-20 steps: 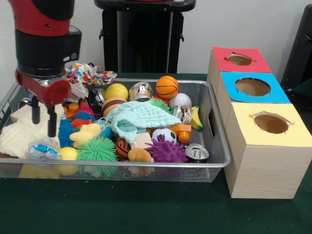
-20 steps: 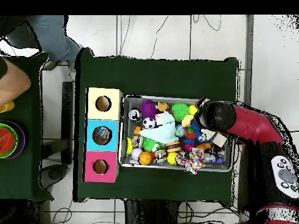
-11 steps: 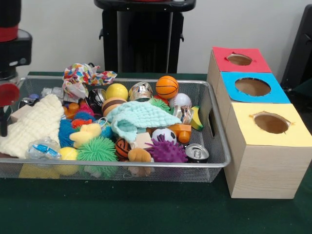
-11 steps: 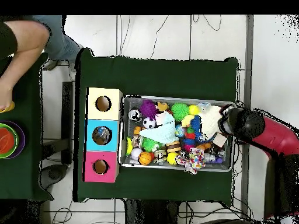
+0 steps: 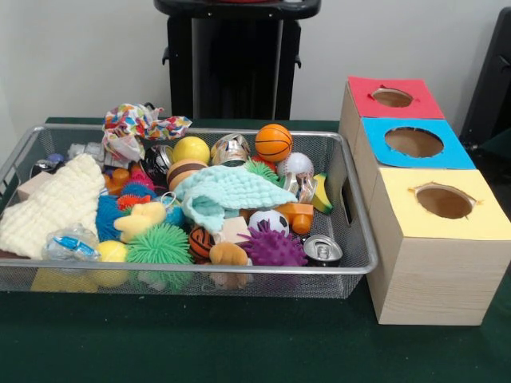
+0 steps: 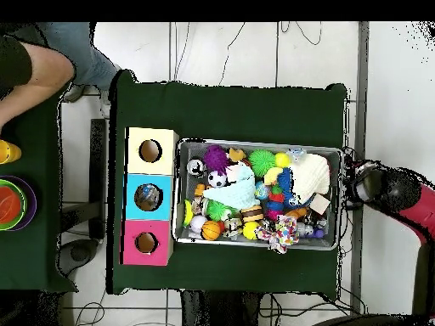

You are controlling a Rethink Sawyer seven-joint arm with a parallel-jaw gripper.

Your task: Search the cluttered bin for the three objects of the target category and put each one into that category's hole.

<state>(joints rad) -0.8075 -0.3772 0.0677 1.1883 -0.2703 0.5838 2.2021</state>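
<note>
The wire mesh bin (image 5: 355, 267) holds a jumble of things. Among them are a mint cloth (image 5: 223, 191), a cream cloth (image 5: 48, 207), a patterned cloth (image 5: 136, 124), a basketball (image 5: 273, 141), a soccer ball (image 5: 269, 221), a purple spiky ball (image 5: 274, 249) and a can (image 5: 322, 249). To its right stand three boxes with holes on top: yellow (image 5: 444, 201), blue (image 5: 413, 142) and red (image 5: 392, 97). The front view shows no arm. In the overhead view the arm's end, with the gripper (image 6: 370, 183), sits outside the bin's (image 6: 255, 142) end, farthest from the boxes (image 6: 148, 197).
A black stand (image 5: 231, 60) rises behind the bin. In the overhead view a person's arm (image 6: 25, 64) reaches over a side table with stacked bowls (image 6: 13, 204) at the left edge. The green cloth (image 5: 239, 343) covers the table around the bin.
The arm has drawn back from over the cream-cloth end of the bin to beyond that end. It has left the front view. The person's arm has shifted at the side table.
</note>
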